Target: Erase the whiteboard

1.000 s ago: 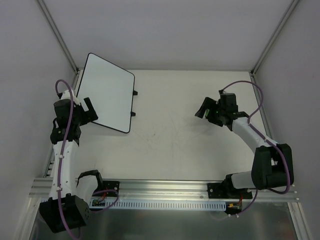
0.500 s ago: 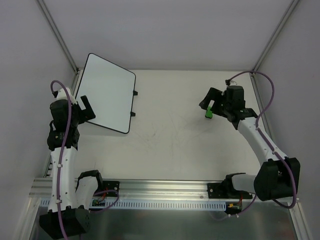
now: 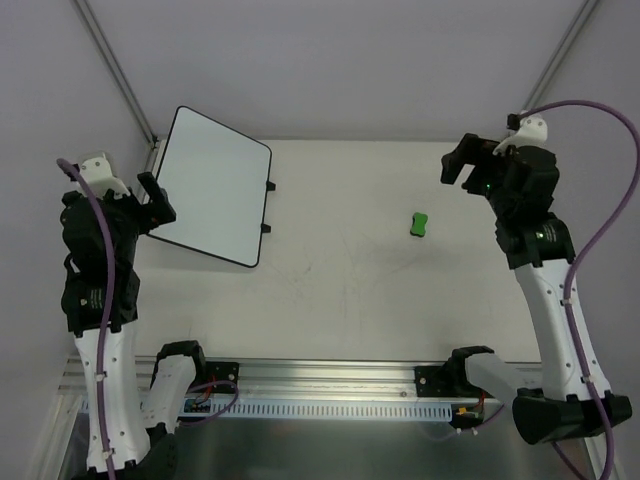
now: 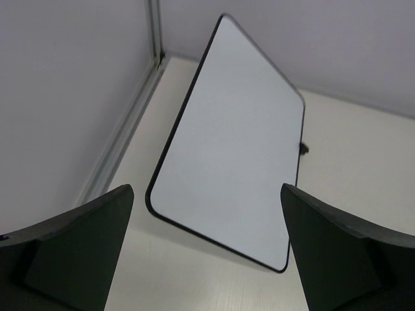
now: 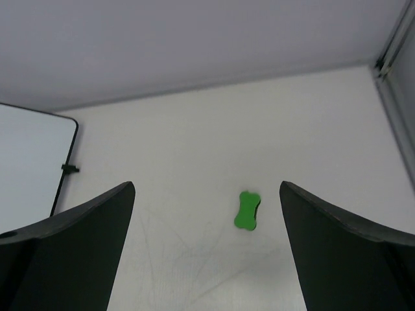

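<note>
1. The whiteboard [image 3: 215, 185] stands propped at a tilt at the far left of the surface [image 3: 340, 300]. Its face shows no writing.
2. It looks light, stiff and smooth, so a push would likely slide or tip it. Its near edge seems the best place to hold it steady.
3. The green eraser [image 3: 419, 223] lies well apart from it, right of centre.
4. The left pincer [image 3: 152, 203] hovers raised beside the board's near-left edge, released and empty.
5. The right pincer [image 3: 470, 165] hangs high beyond the eraser, fingers spread, carrying nothing.
</note>
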Available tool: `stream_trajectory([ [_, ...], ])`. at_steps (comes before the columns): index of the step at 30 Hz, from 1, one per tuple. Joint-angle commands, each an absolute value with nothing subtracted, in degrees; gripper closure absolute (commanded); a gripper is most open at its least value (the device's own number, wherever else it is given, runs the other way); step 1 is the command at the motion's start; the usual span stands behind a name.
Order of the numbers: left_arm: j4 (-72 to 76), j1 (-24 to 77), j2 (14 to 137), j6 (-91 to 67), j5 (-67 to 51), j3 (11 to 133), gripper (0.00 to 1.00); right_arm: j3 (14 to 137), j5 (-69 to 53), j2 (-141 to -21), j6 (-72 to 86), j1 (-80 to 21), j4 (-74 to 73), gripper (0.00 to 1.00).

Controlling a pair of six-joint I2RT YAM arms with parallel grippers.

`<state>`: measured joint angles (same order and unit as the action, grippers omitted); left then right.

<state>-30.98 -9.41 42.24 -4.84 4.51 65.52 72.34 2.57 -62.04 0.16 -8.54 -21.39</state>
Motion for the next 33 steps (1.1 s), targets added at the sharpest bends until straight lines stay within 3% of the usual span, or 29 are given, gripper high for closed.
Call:
stream_trajectory([
  [1, -32.25, -8.00, 40.52, -3.60, 2.20, 75.04, 0.01, 79.53, 8.43, -57.05, -10.00, -8.17, -21.71, 0.01],
  [12, -34.10, -2.82, 40.26, -1.76, -1.41, 97.10, 0.01, 88.50, 12.04, -47.56, -21.00, -8.09, -21.53, 0.01],
  [33, -34.01, 2.90, 37.97, 1.67, 3.95, 103.18, 0.01, 90.53, 8.44, -41.66, -24.52, -8.26, -21.45, 0.01],
])
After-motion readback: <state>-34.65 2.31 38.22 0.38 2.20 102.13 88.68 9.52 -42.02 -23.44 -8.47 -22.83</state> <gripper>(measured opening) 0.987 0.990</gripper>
